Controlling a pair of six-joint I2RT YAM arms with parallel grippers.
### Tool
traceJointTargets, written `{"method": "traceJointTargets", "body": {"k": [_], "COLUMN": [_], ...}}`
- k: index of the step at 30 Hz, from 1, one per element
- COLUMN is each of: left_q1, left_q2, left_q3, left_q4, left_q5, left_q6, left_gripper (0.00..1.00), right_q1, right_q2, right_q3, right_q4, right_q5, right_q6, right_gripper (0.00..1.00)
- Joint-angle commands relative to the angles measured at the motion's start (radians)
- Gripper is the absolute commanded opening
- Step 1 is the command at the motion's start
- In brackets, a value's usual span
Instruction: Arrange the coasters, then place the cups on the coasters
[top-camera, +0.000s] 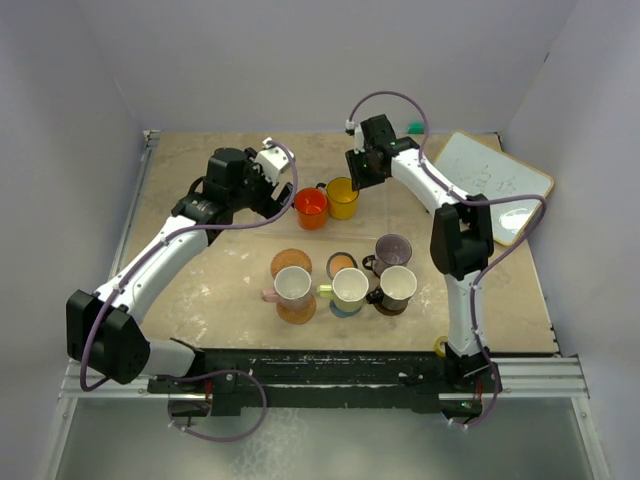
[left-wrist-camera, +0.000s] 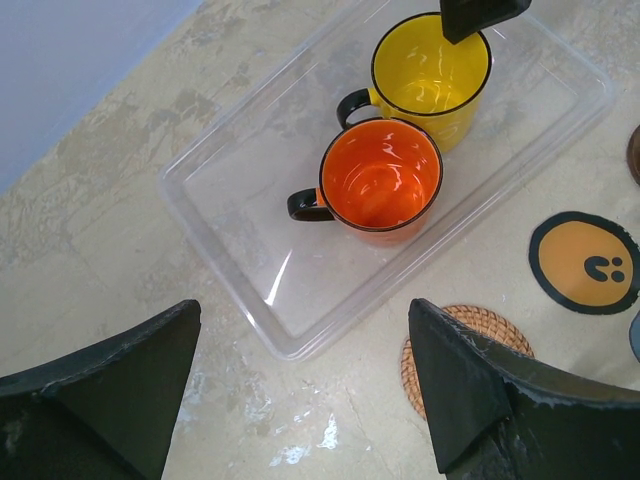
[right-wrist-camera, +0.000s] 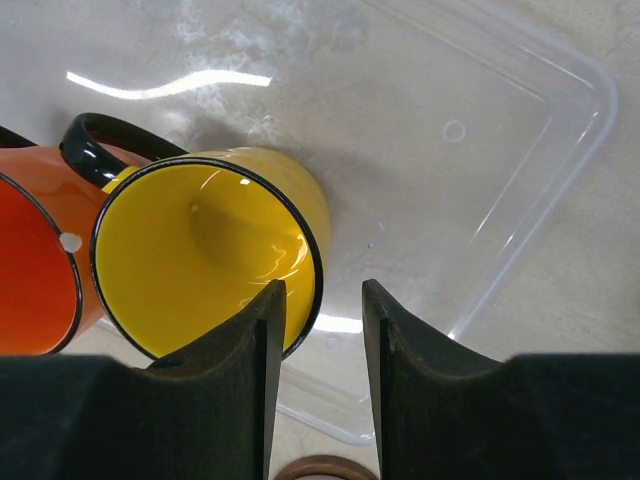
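Observation:
The yellow cup (top-camera: 342, 197) (right-wrist-camera: 200, 250) and the red-orange cup (top-camera: 311, 208) (left-wrist-camera: 380, 180) stand upright in a clear tray (left-wrist-camera: 240, 200). My right gripper (right-wrist-camera: 323, 300) straddles the yellow cup's near wall, one finger inside the cup and the other outside with a gap to the wall. My left gripper (left-wrist-camera: 305, 310) hangs wide open above the table by the tray's corner. Two coasters lie bare: a woven orange-brown one (top-camera: 291, 262) (left-wrist-camera: 480, 325) and an orange-centred one (top-camera: 342, 263) (left-wrist-camera: 583, 262). The pink (top-camera: 292, 287), pale yellow-green (top-camera: 349, 288), black (top-camera: 397, 287) and mauve (top-camera: 391, 249) cups stand on coasters.
A whiteboard (top-camera: 495, 185) lies at the back right. A small yellow tape roll (top-camera: 440, 346) sits by the right arm's base. A green object (top-camera: 415, 127) lies at the far edge. A brown round rim (right-wrist-camera: 325, 468) shows below the right fingers.

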Motion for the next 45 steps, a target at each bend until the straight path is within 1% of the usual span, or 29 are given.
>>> {"method": "traceJointTargets", "body": {"k": [1,6,9,15,22,26,30,37,45], "left_q1": [0.007,0.008,0.007,0.008,0.008,0.007,0.007,0.008,0.007], "left_q2": [-0.041,-0.042,-0.041,-0.037,-0.033,-0.031,-0.032,-0.039,-0.052], "left_q3": [-0.002,-0.006,-0.006,-0.007,-0.007,-0.009,-0.008,-0.008,-0.011], "left_q4": [0.037,0.038,0.040,0.043,0.044,0.045,0.043,0.041,0.043], "left_q5": [0.025,0.029,0.032,0.029,0.030,0.033,0.032,0.039,0.031], "left_q6": [-0.006,-0.007,-0.006,-0.004,-0.003,-0.003,-0.004,-0.007,-0.011], "left_gripper": [0.82,0.82,0.82,0.82,0.82,0.82,0.82,0.82,0.82], "right_q1": [0.013,0.019,0.024,0.027,0.027,0.027,0.025,0.005,-0.011], "right_q2": [0.017,0.053,0.073,0.106,0.102,0.079,0.044,-0.045,-0.173], "right_q3": [0.061,0.085,0.099,0.130,0.151,0.155,0.162,0.166,0.139], "right_q4": [-0.033,-0.053,-0.062,-0.085,-0.092,-0.090,-0.088,-0.084,-0.086], "right_q5": [0.016,0.025,0.025,0.029,0.008,0.035,0.068,0.116,0.107], "right_q6": [0.014,0.021,0.022,0.024,0.014,-0.006,-0.029,-0.062,-0.119], "right_gripper": [0.37,0.32,0.31,0.25,0.13,0.06,0.01,0.00,0.00]}}
